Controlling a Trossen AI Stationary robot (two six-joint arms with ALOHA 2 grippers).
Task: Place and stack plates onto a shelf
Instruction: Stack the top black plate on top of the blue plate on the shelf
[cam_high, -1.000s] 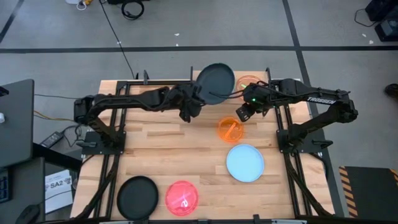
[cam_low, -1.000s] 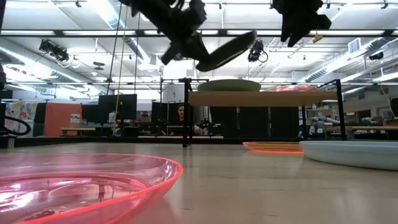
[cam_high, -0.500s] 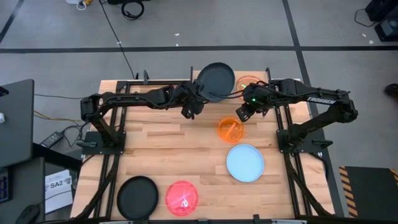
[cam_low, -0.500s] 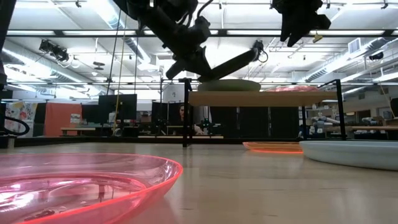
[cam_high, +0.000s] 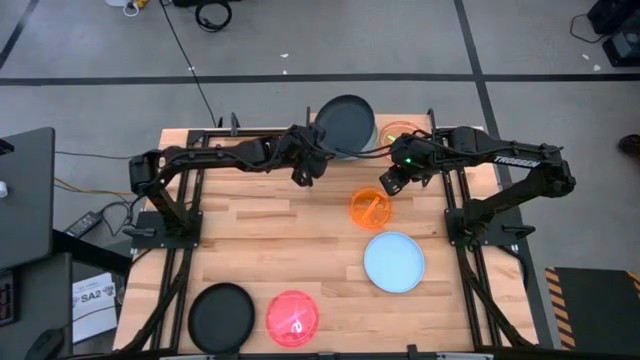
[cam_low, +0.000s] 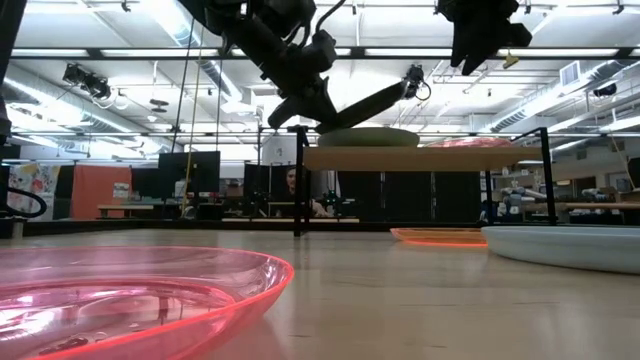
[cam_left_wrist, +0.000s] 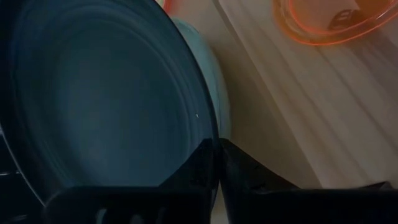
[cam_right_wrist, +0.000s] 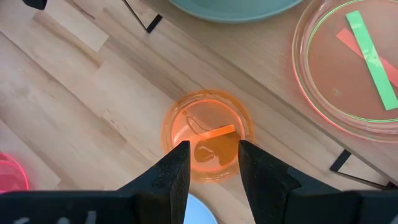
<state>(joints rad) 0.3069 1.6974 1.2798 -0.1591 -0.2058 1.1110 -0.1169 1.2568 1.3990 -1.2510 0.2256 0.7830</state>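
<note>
Hanging tilted over the shelf (cam_low: 420, 157), a black plate (cam_high: 345, 124) is held by its edge in the left gripper (cam_high: 307, 170), whose fingers (cam_left_wrist: 205, 165) are closed tight on the rim. Its low edge sits just above a pale green plate (cam_low: 368, 138) that lies flat on the shelf. Beside that, also on the shelf, lies a see-through plate (cam_right_wrist: 351, 65) with a reddish rim and green and red strips in it. The right gripper (cam_high: 388, 182) hangs above the tabletop (cam_high: 260, 240), right over a small orange plate (cam_high: 371, 208), with its fingers (cam_right_wrist: 173, 174) a little apart and holding nothing. Nearer the front of the tabletop lie a light blue plate (cam_high: 394, 262), a pink plate (cam_high: 292, 316) and a second black plate (cam_high: 221, 317).
</note>
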